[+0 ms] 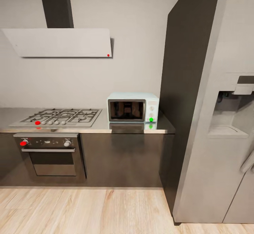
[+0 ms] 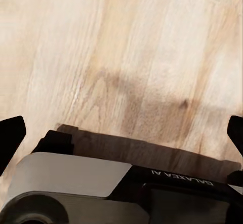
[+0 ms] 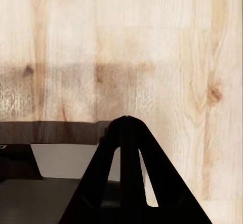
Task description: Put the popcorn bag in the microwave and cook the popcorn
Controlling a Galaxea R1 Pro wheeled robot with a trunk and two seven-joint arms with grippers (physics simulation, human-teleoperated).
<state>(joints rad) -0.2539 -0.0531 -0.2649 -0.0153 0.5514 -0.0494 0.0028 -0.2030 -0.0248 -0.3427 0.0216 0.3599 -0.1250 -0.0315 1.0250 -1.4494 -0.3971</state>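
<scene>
Light wood floor (image 1: 88,209) lies nearest. Beyond it, the pale blue microwave (image 1: 133,107) sits shut on the grey surface (image 1: 106,126), green light lit, its dark glass hiding the inside. Left gripper (image 2: 121,133) is spread wide, empty; right gripper (image 3: 126,118) has its fingertips together, holding nothing.

The left arm's black two-fingered gripper (image 2: 121,133) hangs with its jaws spread wide: in the left wrist view one dark fingertip (image 2: 10,133) sits at nine o'clock and the other at three o'clock, well apart with nothing between them. Below them, toward six o'clock, lies the robot's own grey and black base shell (image 2: 76,176) (lettering on it reads upside down). The right arm's black two-fingered gripper (image 3: 127,118) points downward, its fingers meeting tip to tip in a closed peak, gripping nothing.
</scene>
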